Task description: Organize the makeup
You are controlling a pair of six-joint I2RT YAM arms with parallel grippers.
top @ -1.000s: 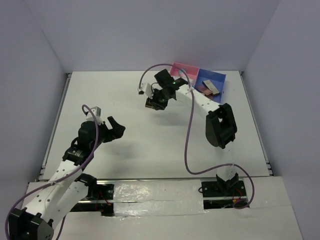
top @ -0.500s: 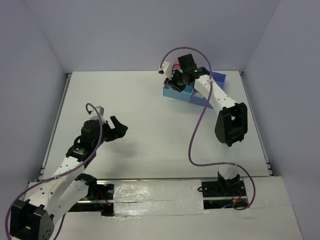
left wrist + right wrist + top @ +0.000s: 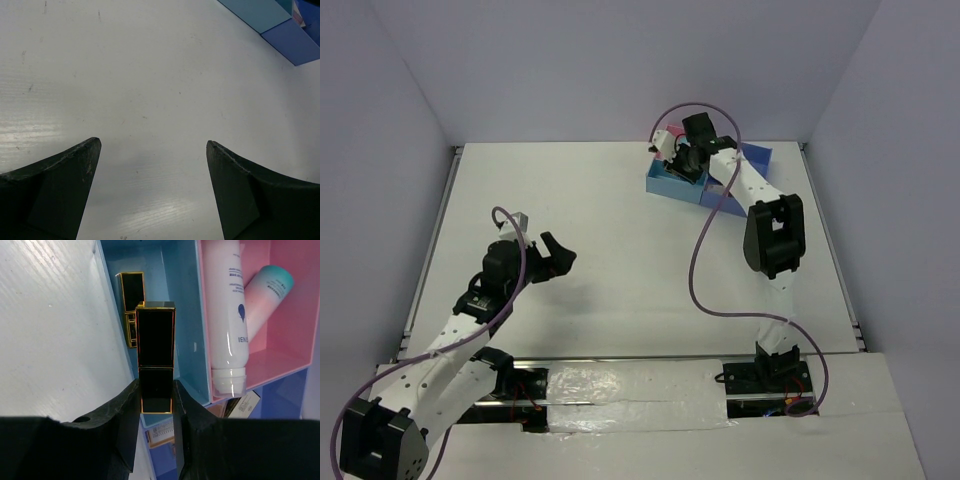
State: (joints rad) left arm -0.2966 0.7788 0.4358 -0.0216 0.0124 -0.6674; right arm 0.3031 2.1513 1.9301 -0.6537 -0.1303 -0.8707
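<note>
Lipstick (image 3: 156, 357), black with gold trim, is clenched upright in the right pincer (image 3: 155, 388) above the light-blue compartment of the box (image 3: 182, 315), where another lipstick (image 3: 131, 300) lies; white tubes (image 3: 226, 315) lie in the pink compartment; left pincer (image 3: 152, 150) gapes, released, over the bench (image 3: 150, 75).

Bare table (image 3: 150, 75) before left fingers (image 3: 55, 190); box (image 3: 670, 185) blocks far right.

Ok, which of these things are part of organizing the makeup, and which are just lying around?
Part of the job:
- lipstick held in the right gripper
- second lipstick, in the light blue compartment
- long white tube and teal-ended tube, in the pink compartment
- compartment box

Just there:
- purple cables
- left gripper, open over bare table
</note>
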